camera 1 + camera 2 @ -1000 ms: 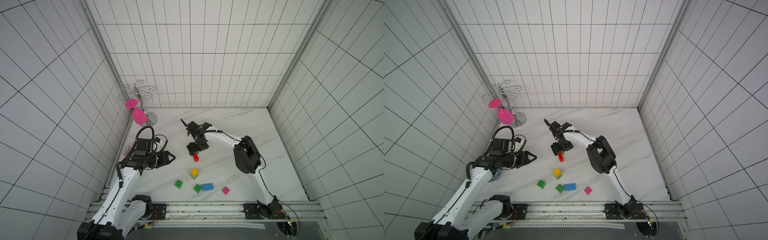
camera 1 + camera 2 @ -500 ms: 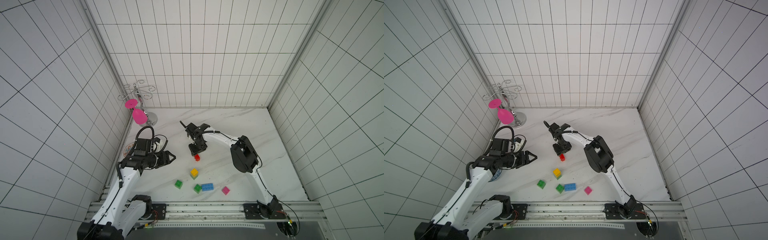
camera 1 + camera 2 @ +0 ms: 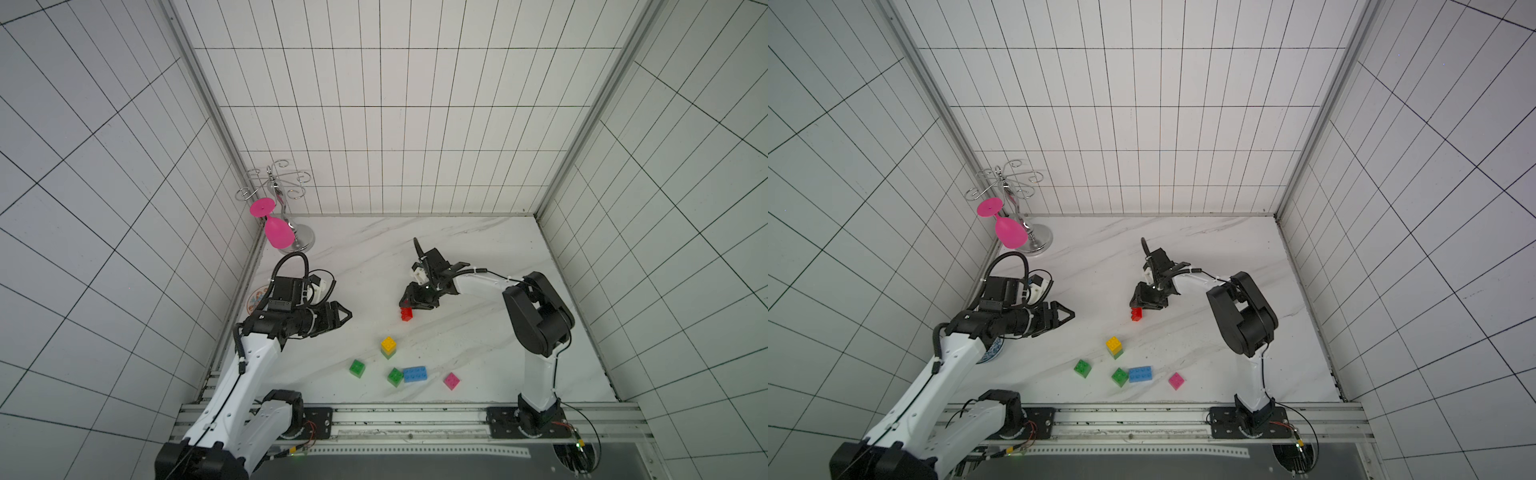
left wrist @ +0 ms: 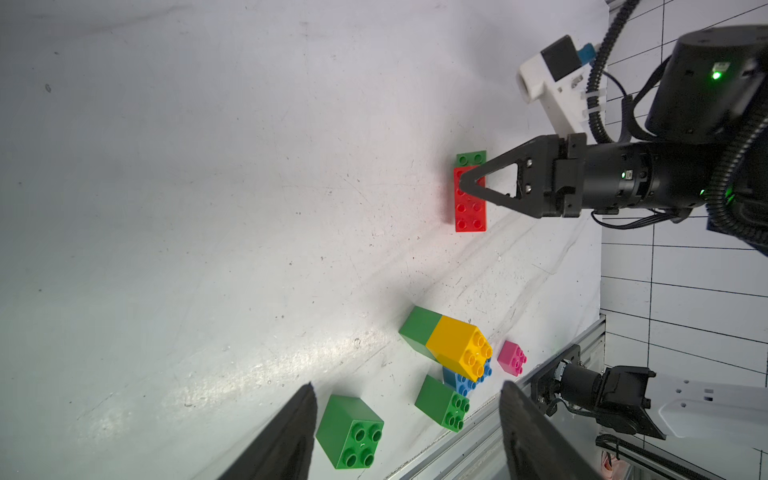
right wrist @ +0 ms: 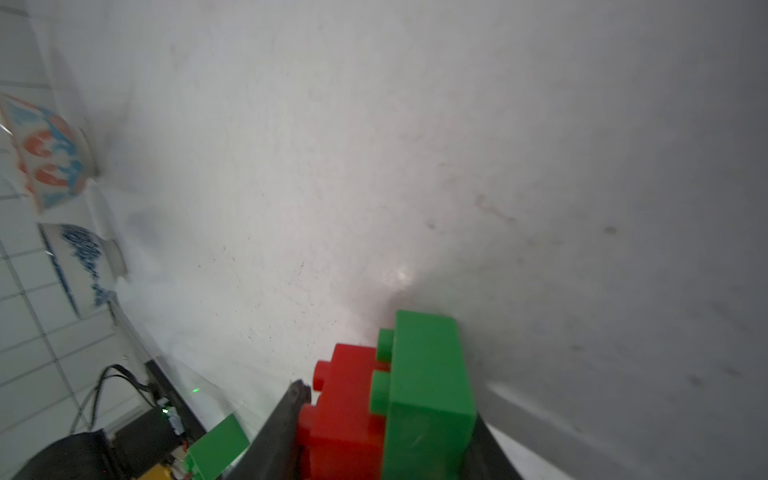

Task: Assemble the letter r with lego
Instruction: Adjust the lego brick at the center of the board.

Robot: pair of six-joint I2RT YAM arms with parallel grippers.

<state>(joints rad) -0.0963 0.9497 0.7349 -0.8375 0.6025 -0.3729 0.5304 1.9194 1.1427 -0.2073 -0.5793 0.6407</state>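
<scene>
**Top views.** In both top views the left claw (image 3: 348, 319) hung open and empty over the left part of the white marble worktop (image 3: 478, 249), well apart from every brick. The right claw (image 3: 411, 305) stood over the red brick (image 3: 406, 314) near mid-worktop. Toward the front rail, a yellow cube (image 3: 388, 343) sat stacked on a lower green cube (image 3: 389, 354). Closer still to the rail lay a lone green cube (image 3: 357, 368), a second green cube (image 3: 395, 376) just beside the blue brick (image 3: 415, 374), and a pink cube (image 3: 451, 380) set apart. A pink wine glass (image 3: 277, 235) hung upside down from the wire rack (image 3: 274, 187) in the rear left corner.

**Left wrist view.** The left claw's two fingers (image 4: 291, 436) stood wide apart with nothing gripped. The right claw (image 4: 469, 183) had its tip on the studded face of the red brick (image 4: 469, 212). At that end an attached green cube (image 4: 471, 158) showed two studs past the red edge.

**Right wrist view.** The right claw (image 5: 390, 403) was closed on the joined pair. One finger (image 5: 286, 424) bore against the studded side of the red brick (image 5: 345, 415). The opposite finger (image 5: 492, 451) bore against the far side of the attached green cube (image 5: 428, 395). Whether the pair rested on the worktop could not be determined. A red-and-blue patterned bowl (image 5: 45, 149) and a blue patterned bowl (image 5: 83, 266) stood at the tiled wall.
</scene>
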